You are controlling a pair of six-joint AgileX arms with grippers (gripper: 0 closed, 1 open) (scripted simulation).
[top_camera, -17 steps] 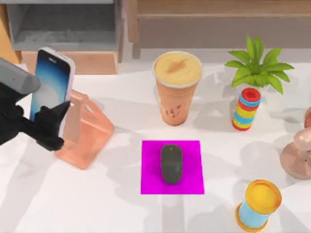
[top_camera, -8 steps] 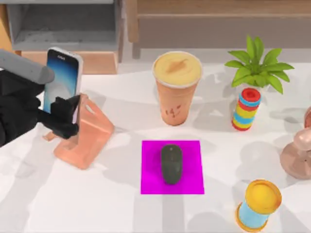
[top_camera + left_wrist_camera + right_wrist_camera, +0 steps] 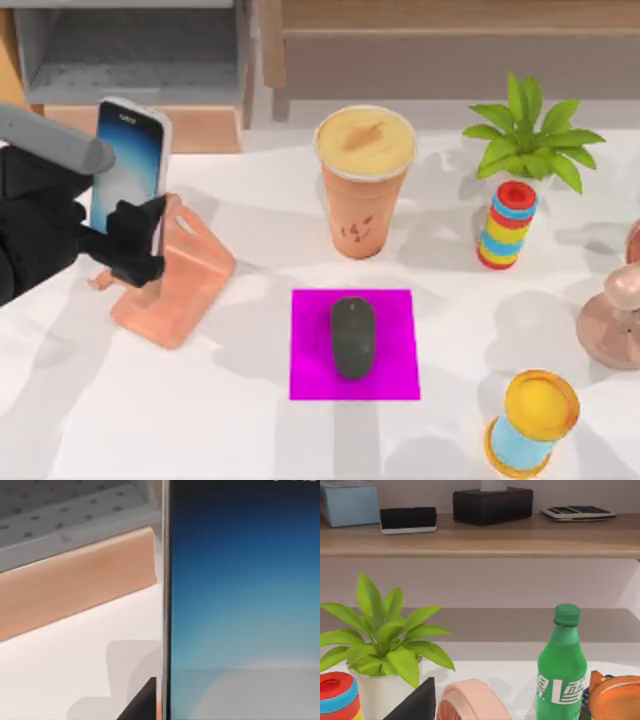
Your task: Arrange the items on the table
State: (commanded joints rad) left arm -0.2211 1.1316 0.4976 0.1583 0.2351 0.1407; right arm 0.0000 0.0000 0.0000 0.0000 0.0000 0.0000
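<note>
Orange-pink plastic forms the stand point(image 3: 175, 275) at the table's point(image 3: 250, 430) 9 o'clock side, and the phone point(image 3: 128, 165) is upright against its sloped face, the screen turned toward the left arm. The left gripper point(image 3: 135, 240) is closed on the lower part of the phone, 1 finger point(image 3: 140, 222) in front of its right edge. I think it grips low so that the bottom edge can settle into the stand's lip while the screen remains free. In the left wrist view the phone point(image 3: 242, 600) is very near the camera, which agrees with a firm hold.

The mouse point(image 3: 353, 337) lies on the magenta pad point(image 3: 310, 375) near the table's centre, long axis from 12 to 6 o'clock, so this item seems already arranged. The cup point(image 3: 364, 185) stands upright at 12 o'clock from the pad, apart from it.

The plant point(image 3: 530, 135) and the striped pot point(image 3: 508, 225) are at 2 o'clock, and the spool point(image 3: 533, 420) is at 5 o'clock. The right arm is parked beyond the table's 3 o'clock edge; if its claw is open or closed I cannot tell. Its wrist view looks at the plant point(image 3: 385, 630) and a green bottle point(image 3: 561, 667).

My judgement: the next step is to lower and tilt the phone back onto the stand, still gripped.
</note>
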